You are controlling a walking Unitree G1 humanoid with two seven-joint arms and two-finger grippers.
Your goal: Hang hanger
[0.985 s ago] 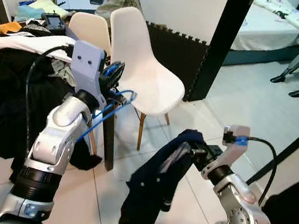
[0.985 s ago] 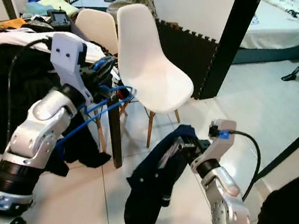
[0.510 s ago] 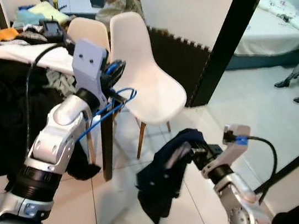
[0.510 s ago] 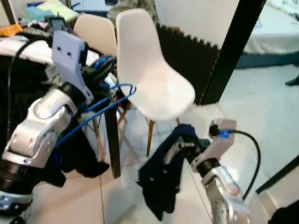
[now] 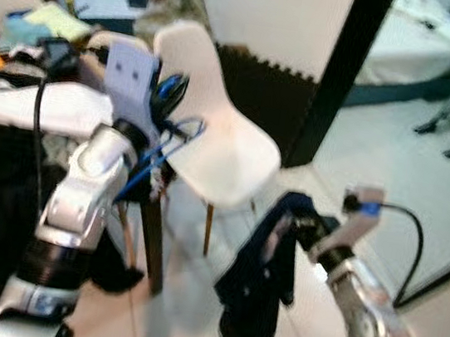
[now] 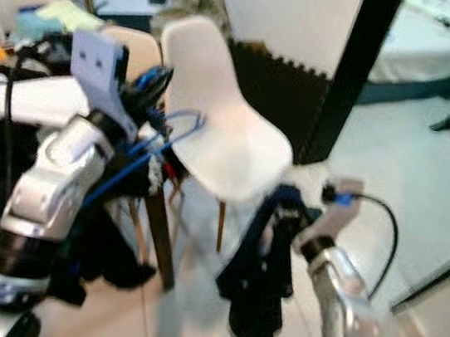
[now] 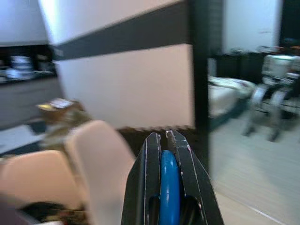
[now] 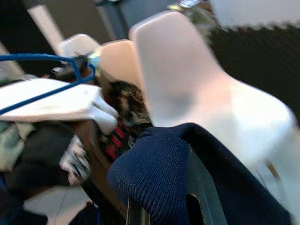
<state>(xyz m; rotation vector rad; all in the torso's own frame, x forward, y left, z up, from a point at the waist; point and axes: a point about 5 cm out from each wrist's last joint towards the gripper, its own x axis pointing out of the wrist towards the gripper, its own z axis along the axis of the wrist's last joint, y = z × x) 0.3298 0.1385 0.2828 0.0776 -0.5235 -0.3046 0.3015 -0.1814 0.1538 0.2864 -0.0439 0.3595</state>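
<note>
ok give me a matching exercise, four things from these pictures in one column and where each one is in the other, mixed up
Things:
1. thin blue wire hanger
2. dark navy knitted garment
3. white moulded plastic chair
4. white cloth

Places:
A. draped over the right claw
B. on the tiled floor beside the table
C. pinched in the left claw
D. lying on the cluttered table

Pairs: 1-C, 2-A, 3-B, 4-D
</note>
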